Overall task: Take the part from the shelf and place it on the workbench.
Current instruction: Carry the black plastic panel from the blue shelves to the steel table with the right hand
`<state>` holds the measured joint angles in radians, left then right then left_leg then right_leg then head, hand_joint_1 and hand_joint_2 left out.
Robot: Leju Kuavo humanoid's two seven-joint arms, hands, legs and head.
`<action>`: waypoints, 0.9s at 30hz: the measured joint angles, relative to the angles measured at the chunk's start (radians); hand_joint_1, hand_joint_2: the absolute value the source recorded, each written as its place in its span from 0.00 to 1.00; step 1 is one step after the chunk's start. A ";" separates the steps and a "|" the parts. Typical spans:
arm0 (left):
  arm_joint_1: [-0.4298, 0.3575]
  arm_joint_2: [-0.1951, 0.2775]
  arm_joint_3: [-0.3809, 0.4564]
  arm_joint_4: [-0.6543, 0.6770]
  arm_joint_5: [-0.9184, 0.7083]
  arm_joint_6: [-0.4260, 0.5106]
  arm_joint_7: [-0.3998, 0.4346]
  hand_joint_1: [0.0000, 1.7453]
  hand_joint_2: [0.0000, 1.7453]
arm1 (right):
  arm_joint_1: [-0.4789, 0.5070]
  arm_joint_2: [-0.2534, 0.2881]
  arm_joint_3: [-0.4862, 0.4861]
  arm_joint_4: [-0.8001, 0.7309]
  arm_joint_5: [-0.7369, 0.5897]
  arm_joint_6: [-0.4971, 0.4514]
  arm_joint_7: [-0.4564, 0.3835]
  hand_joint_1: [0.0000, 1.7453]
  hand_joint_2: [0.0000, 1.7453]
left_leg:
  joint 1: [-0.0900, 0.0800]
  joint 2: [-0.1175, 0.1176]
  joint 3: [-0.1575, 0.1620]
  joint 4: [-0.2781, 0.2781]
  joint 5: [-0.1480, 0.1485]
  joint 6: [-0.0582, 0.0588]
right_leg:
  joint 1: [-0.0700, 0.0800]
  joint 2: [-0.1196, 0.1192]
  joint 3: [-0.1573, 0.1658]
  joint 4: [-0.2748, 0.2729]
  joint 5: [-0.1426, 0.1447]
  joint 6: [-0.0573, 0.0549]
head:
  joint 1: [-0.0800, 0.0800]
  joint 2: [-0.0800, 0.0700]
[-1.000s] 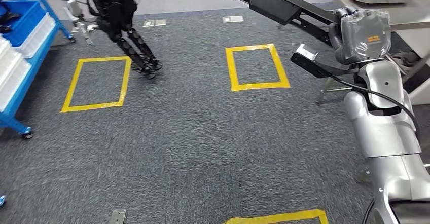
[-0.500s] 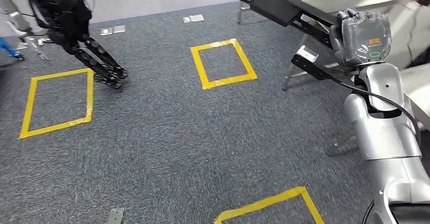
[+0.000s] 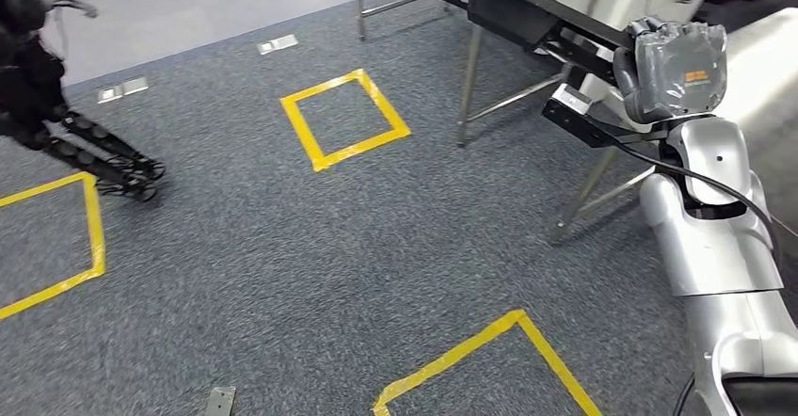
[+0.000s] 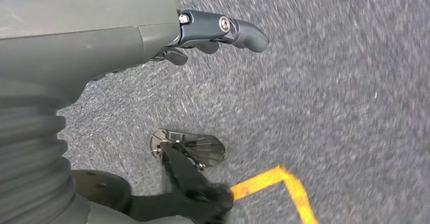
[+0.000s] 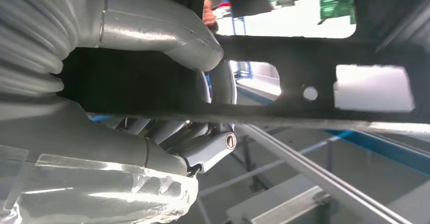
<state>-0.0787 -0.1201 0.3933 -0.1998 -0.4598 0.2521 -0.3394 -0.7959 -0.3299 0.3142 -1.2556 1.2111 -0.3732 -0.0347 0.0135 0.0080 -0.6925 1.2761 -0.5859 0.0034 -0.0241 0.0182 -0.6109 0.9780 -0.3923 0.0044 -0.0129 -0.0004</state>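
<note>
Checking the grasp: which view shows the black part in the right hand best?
Right wrist view: the black part runs close across the frame, cutouts visible, with the right hand wrapped around it. Head view shows its long span from afar. Left wrist view shows carpet.

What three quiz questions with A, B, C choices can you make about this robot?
1. Where is the long black metal part?
A. In the robot's right hand
B. Lying on the floor
C. In a bucket

2. What colour are the tape squares on the grey carpet?
A. Red
B. Yellow
C. Green

3. What is the left hand doing?
A. Holding a cup
B. Holding nothing, fingers apart
C. Pressing a table

Answers: 1 A, the hand's fingers wrap the part. 2 B, the tape is bright yellow. 3 B, its fingers hang free above the carpet.
</note>
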 joint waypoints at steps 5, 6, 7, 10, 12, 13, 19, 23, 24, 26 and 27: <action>0.002 0.000 0.000 0.000 0.000 0.001 0.002 0.00 1.00 | 0.000 0.007 0.000 0.001 0.000 0.000 -0.001 1.00 1.00 | 0.005 -0.049 0.066 -0.155 0.111 0.013 | 0.007 0.073 -0.004 0.012 0.001 0.000 | 0.000 0.000; 0.002 0.000 0.000 0.000 0.000 0.001 0.002 0.00 1.00 | -0.002 0.008 0.000 0.002 0.000 0.000 -0.001 1.00 1.00 | 0.006 -0.067 0.088 -0.204 0.129 0.014 | 0.009 0.085 -0.008 0.014 0.003 0.003 | 0.001 0.000; 0.002 0.000 0.000 0.000 0.000 0.001 0.002 0.00 1.00 | -0.003 0.008 0.000 0.002 0.000 0.000 -0.001 1.00 1.00 | 0.006 -0.080 0.098 -0.230 0.135 0.015 | 0.009 0.096 -0.013 0.015 0.006 0.007 | 0.001 0.000; 0.000 -0.001 0.000 0.000 0.001 0.002 0.001 0.00 1.00 | -0.004 0.003 -0.002 0.002 -0.001 0.000 -0.001 1.00 1.00 | 0.000 -0.052 0.103 -0.251 0.144 0.029 | 0.009 0.110 -0.031 0.014 0.014 0.025 | 0.001 0.000; -0.002 -0.002 0.000 0.000 0.000 0.002 0.001 0.00 1.00 | -0.005 -0.003 -0.004 0.002 -0.001 0.000 -0.002 1.00 1.00 | 0.001 -0.029 0.107 -0.270 0.159 0.045 | 0.015 0.058 -0.063 0.066 -0.013 0.022 | 0.005 0.000; -0.002 -0.003 0.000 0.000 0.000 0.002 0.001 0.00 1.00 | -0.006 -0.005 -0.004 0.003 -0.001 0.000 -0.002 1.00 1.00 | 0.001 -0.018 0.106 -0.275 0.163 0.049 | 0.014 0.026 -0.092 0.126 -0.042 0.017 | 0.008 0.000; 0.001 -0.005 0.000 0.000 0.000 0.001 0.001 0.00 1.00 | -0.001 -0.004 -0.003 0.008 -0.001 0.000 -0.002 1.00 1.00 | -0.001 0.061 0.101 -0.274 0.164 0.044 | -0.002 -0.041 -0.085 0.178 -0.066 0.050 | 0.012 0.000; 0.001 -0.005 0.000 0.000 0.000 0.001 0.000 0.00 1.00 | -0.006 -0.004 -0.003 0.007 -0.001 0.000 -0.002 1.00 1.00 | -0.013 0.107 0.105 -0.268 0.156 0.017 | 0.011 -0.106 0.008 0.012 -0.023 0.045 | 0.012 0.000; 0.001 -0.006 0.000 0.000 0.000 0.001 0.000 0.00 1.00 | -0.006 -0.005 -0.003 0.007 -0.001 0.000 -0.002 1.00 1.00 | -0.012 0.118 0.107 -0.268 0.155 0.011 | 0.012 -0.089 0.004 0.012 -0.021 0.037 | 0.011 0.000; 0.000 -0.005 0.000 0.000 0.000 0.001 0.000 0.00 1.00 | -0.008 -0.007 -0.004 0.007 -0.001 0.000 -0.002 1.00 1.00 | -0.004 0.095 0.101 -0.249 0.136 -0.001 | 0.001 -0.062 0.002 0.011 -0.016 0.021 | 0.008 0.000; 0.000 -0.005 0.000 0.000 0.000 0.001 0.000 0.00 1.00 | -0.009 -0.007 -0.003 0.007 -0.001 0.000 -0.003 1.00 1.00 | 0.000 0.066 0.088 -0.216 0.112 -0.005 | -0.004 -0.048 0.002 0.010 -0.013 0.011 | 0.006 0.000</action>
<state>-0.0783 -0.1254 0.3937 -0.2000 -0.4597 0.2529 -0.3391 -0.8050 -0.3372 0.3110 -1.2485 1.2105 -0.3731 -0.0373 0.0140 0.0736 -0.6040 1.0601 -0.4741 -0.0020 -0.0280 -0.0303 -0.6088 0.9881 -0.4056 0.0150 -0.0065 -0.0004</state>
